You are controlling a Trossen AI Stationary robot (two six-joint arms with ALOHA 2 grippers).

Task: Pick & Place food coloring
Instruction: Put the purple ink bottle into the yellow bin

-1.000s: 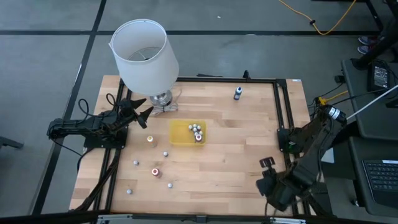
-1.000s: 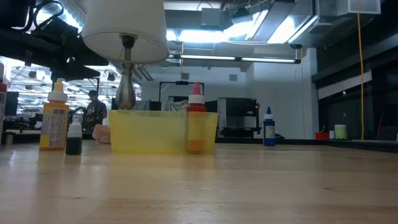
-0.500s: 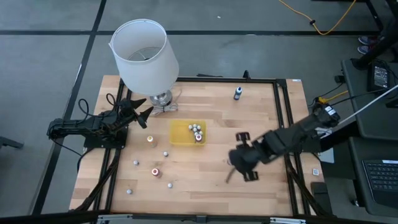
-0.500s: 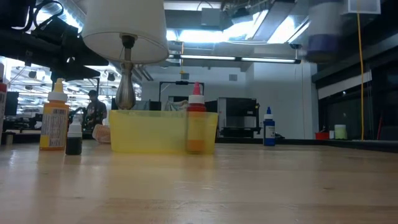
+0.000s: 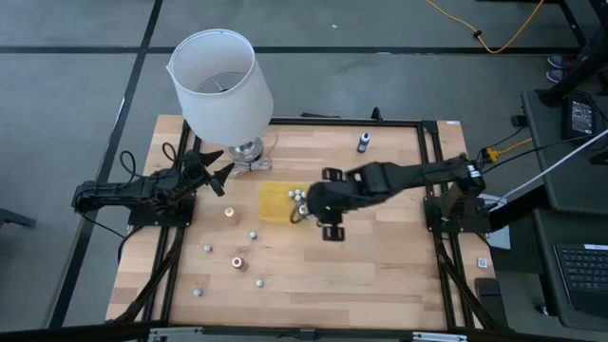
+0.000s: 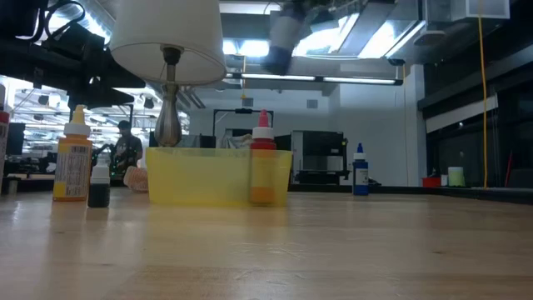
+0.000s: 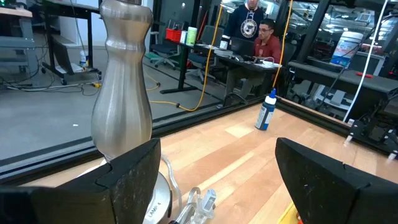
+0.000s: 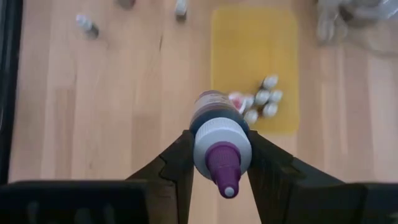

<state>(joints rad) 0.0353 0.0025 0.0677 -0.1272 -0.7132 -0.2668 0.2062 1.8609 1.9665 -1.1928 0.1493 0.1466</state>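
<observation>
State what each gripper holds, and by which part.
The right gripper holds a purple-tipped food coloring bottle, its fingers pinching the body just below the white cap. The left gripper, open beside the lamp base, holds nothing.

Two dark, cabled arms

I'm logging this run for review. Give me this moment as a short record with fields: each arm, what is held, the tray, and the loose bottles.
right gripper: above the tray's right edge, jaws shut on a purple-tipped bottle
left gripper: waiting by the lamp base, jaws open, empty
yellow tray: mid-table, several bottles clustered at its right end
loose bottles: scattered on the table's left front
blue-capped bottle: alone near the far edge
</observation>
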